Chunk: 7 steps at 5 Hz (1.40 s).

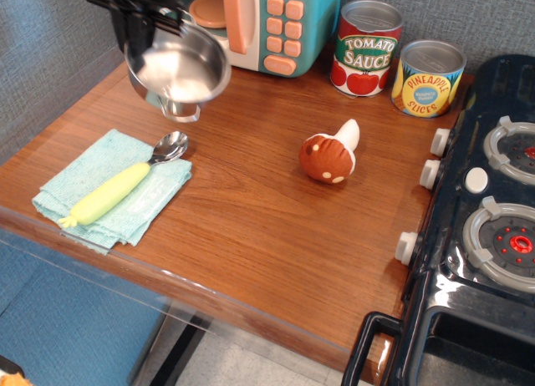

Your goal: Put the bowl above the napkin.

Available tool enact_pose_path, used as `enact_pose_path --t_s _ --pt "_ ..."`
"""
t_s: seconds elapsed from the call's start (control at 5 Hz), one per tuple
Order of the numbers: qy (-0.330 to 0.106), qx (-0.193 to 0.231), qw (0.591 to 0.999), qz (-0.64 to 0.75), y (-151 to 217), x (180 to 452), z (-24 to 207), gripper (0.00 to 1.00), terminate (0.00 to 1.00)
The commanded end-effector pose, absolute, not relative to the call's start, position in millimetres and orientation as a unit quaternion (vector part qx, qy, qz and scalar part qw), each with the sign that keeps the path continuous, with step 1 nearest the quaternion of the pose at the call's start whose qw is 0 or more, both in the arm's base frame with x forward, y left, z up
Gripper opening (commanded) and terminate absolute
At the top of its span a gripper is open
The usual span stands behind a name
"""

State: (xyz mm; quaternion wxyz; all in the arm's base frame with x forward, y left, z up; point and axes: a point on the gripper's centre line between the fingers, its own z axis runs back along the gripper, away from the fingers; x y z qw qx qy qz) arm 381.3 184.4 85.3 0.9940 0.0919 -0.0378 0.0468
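We find the gripper [144, 18] at upper left clamped onto the rim of the steel bowl [178, 71], held tilted in the air, beyond the teal napkin [94, 170] at lower left.

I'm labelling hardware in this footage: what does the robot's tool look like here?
Only a small part of the tool shows at the top left: black, with broad, chunky, dark fingers. No cables, markings or coloured parts are visible on it now.
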Motion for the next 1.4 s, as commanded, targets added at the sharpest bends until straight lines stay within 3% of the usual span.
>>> enact_pose_path --t_s 0.0,0.4,0.6,1.0,1.2 --pt "-0.023 0.093 0.991 0.092 238 388 78 0.0 0.0" --pt "-0.007 0.085 0.994 0.061 218 384 62 0.0 0.0" --pt "-0.019 0.082 0.995 0.056 214 381 68 1.0 0.0" --pt "-0.041 0.137 0.99 -0.009 204 365 119 1.0 0.0" --pt "-0.065 0.136 0.988 -0.036 199 354 141 1.0 0.0"
